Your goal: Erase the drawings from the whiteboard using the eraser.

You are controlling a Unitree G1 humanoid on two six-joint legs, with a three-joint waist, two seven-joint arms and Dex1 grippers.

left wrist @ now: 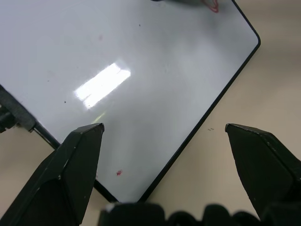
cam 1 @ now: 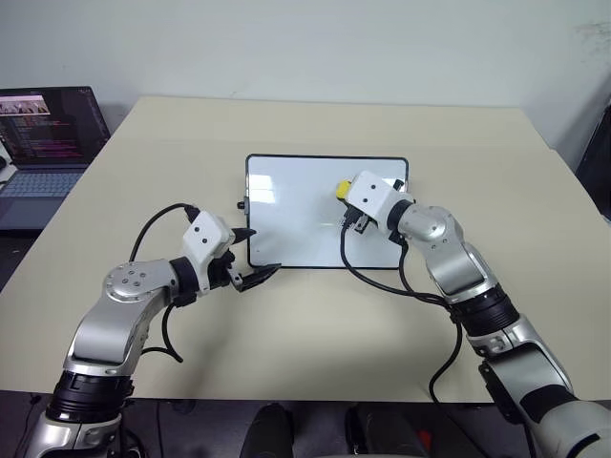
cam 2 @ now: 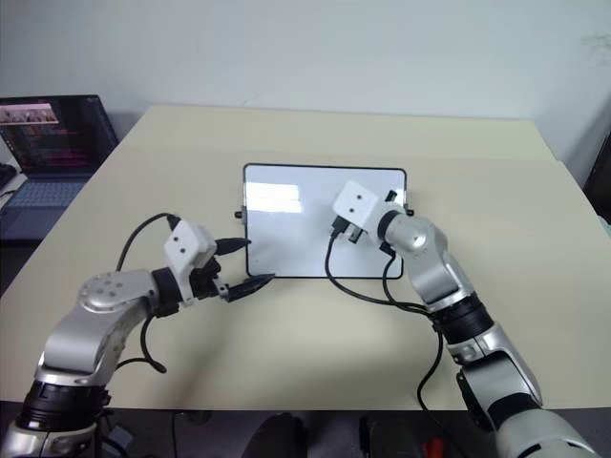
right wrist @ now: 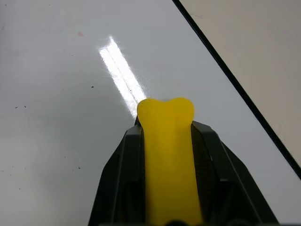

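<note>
The whiteboard (cam 1: 296, 215) lies flat in the middle of the table, black-framed and glossy. My right gripper (right wrist: 167, 128) is shut on the yellow eraser (right wrist: 167, 155), which it holds over the board's far right part (cam 1: 341, 187). A bit of a red drawing (left wrist: 211, 4) shows on the board near its edge, beside a dark shape. A small red speck (left wrist: 119, 173) sits near the board's near-left corner. My left gripper (cam 1: 260, 253) stands open at that corner, one finger over the board and the other over the table, holding nothing.
An open laptop (cam 1: 43, 143) stands off the table's left side. The beige table (cam 1: 315, 334) spreads wide around the board. Black cables hang from both wrists, the right one trailing over the board's near edge (cam 1: 368, 272).
</note>
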